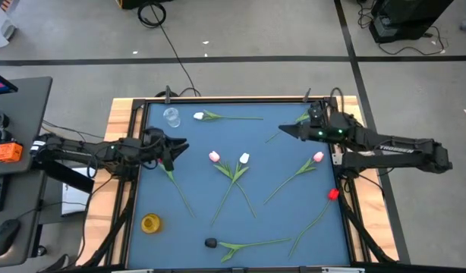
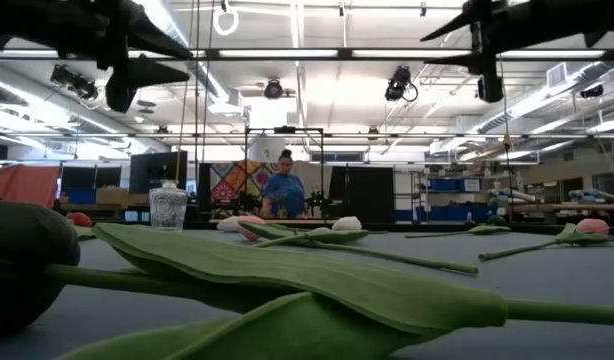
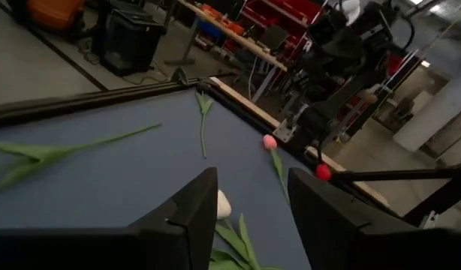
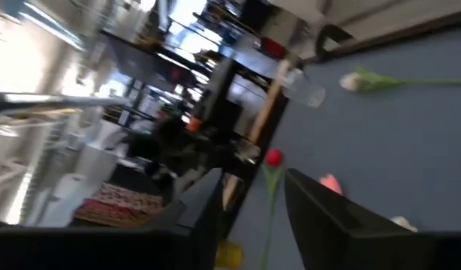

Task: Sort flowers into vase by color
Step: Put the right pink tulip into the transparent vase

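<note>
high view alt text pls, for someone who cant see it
Artificial tulips lie scattered on a blue table, with a clear glass vase and a yellow vase near its left side. The left end effector and right end effector reach in from either side, holding nothing.

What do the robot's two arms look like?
Both arms are dark, almost black, and jointed. The right arm has white lettering along its side and a small green light near its wrist. The left gripper and right gripper each have two flat black fingers.
</note>
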Available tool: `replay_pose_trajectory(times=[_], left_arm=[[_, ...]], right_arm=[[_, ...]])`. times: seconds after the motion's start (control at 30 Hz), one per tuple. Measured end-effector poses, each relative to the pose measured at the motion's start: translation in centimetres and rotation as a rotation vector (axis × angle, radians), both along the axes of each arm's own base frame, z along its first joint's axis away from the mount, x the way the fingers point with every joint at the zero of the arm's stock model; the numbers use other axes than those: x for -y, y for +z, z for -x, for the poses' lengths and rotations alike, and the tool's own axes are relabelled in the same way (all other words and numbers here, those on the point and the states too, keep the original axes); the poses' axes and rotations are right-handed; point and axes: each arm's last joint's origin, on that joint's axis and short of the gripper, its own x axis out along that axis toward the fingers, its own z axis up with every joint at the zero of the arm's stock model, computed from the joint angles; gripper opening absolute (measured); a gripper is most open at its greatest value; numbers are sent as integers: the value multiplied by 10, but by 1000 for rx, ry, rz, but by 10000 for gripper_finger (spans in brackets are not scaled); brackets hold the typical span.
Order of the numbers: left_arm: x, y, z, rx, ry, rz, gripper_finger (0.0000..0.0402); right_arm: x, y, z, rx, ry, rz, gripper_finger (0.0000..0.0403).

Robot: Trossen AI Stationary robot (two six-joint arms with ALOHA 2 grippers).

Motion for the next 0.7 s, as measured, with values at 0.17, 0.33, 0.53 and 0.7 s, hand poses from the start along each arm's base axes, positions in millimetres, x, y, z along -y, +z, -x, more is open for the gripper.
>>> replay_pose_trajectory(times=[0.17,0.33,0.53,0.7], left_arm=[[1,1,-13,-61,0,-19,181],[1,4,-25,-63,-31,75,181],[1,3,-28,-86,-7,45,181],[0,3,-27,-86,33,31,181]], right_arm=[[5,-10,-10,-258,-14,-187,171],[-10,-26,-20,-430,145,-482,171],[-29,-41,-25,-588,254,-659,171],[-44,-53,-28,-720,315,-736,171]])
